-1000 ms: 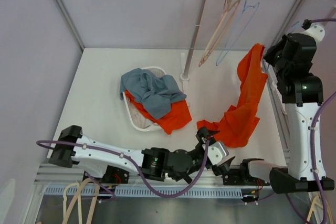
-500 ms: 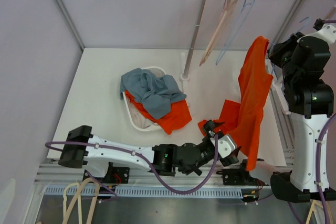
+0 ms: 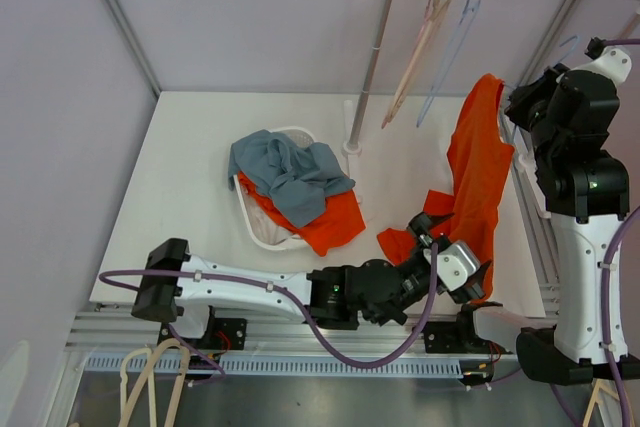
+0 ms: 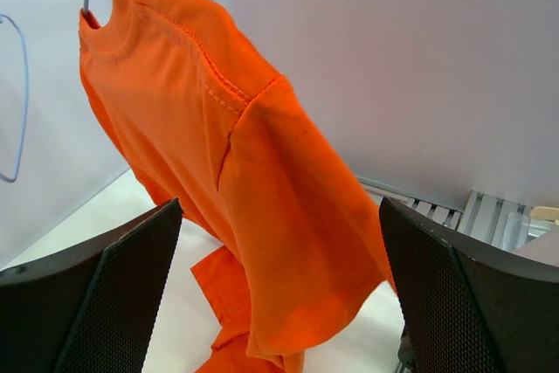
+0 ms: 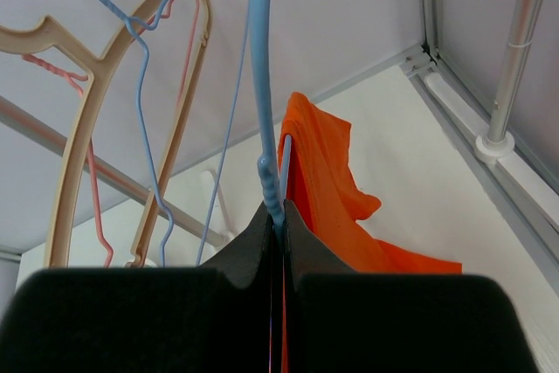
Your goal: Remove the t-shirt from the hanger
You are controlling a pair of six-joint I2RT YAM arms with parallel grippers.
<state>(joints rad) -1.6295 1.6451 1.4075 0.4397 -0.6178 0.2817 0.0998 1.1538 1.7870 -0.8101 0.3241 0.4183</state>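
R gripper [image 5: 277, 220] clamped on the blue hanger [image 5: 259, 85] neck, holding it aloft so the t-shirt [image 4: 253, 189] drapes free below its jaws; L gripper [image 4: 279, 216] spread wide, cloth just ahead between its jaws, prob. to pull.

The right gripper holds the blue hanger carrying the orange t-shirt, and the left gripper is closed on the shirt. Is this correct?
Not quite: the left gripper is open, not closed on the orange t-shirt, as the left wrist view shows. The right gripper does hold the blue hanger.
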